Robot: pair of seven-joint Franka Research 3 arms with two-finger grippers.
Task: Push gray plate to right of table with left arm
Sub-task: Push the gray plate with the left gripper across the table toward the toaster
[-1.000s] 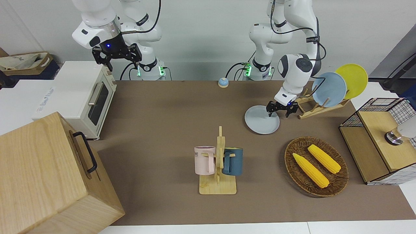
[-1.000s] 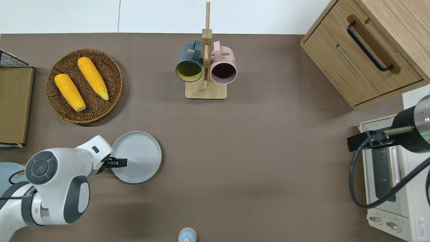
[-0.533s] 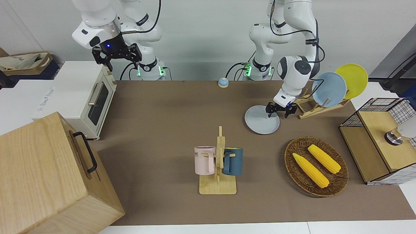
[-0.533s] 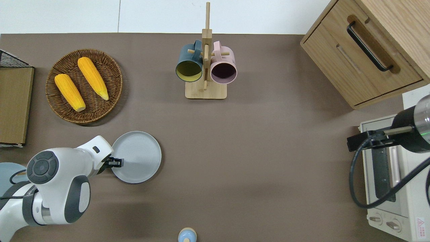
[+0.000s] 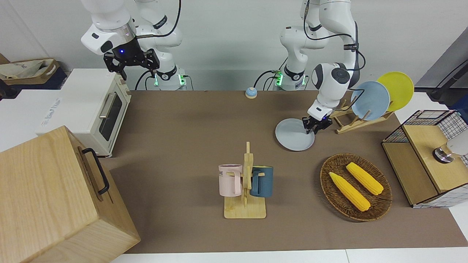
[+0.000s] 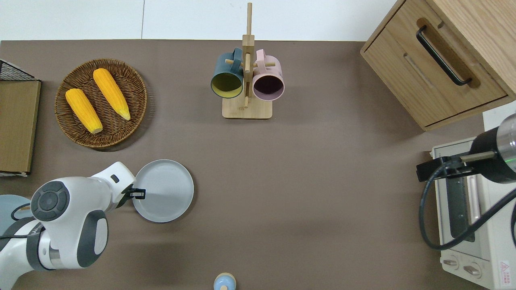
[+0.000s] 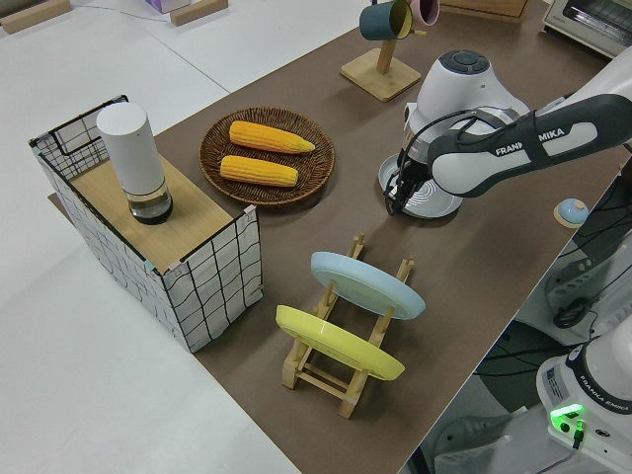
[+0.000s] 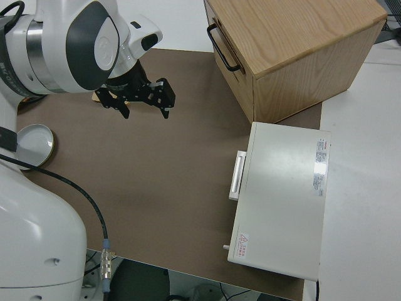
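Note:
The gray plate (image 5: 292,136) lies flat on the brown table (image 5: 182,128) toward the left arm's end, nearer to the robots than the corn basket; it also shows in the overhead view (image 6: 166,191) and the left side view (image 7: 432,197). My left gripper (image 5: 312,128) is low at the plate's rim on the side toward the plate rack. Its fingers stand close together astride the rim, as the overhead view (image 6: 138,193) and the left side view (image 7: 396,194) also show. My right gripper (image 5: 131,64) is parked, with its fingers spread (image 8: 140,101).
A wooden rack (image 5: 360,122) with a sky-blue plate (image 5: 370,100) and a yellow plate (image 5: 398,89) stands beside the left gripper. Also here are a wicker basket (image 5: 331,190) with two corn cobs, a mug tree (image 5: 245,182), a small bell (image 5: 251,92), a toaster oven (image 5: 98,109), a wooden cabinet (image 5: 55,197) and a wire crate (image 5: 427,157).
The left gripper stayed at the plate's rim and its fingers closed together. The plate shifted slightly toward the robots. The right arm has not moved.

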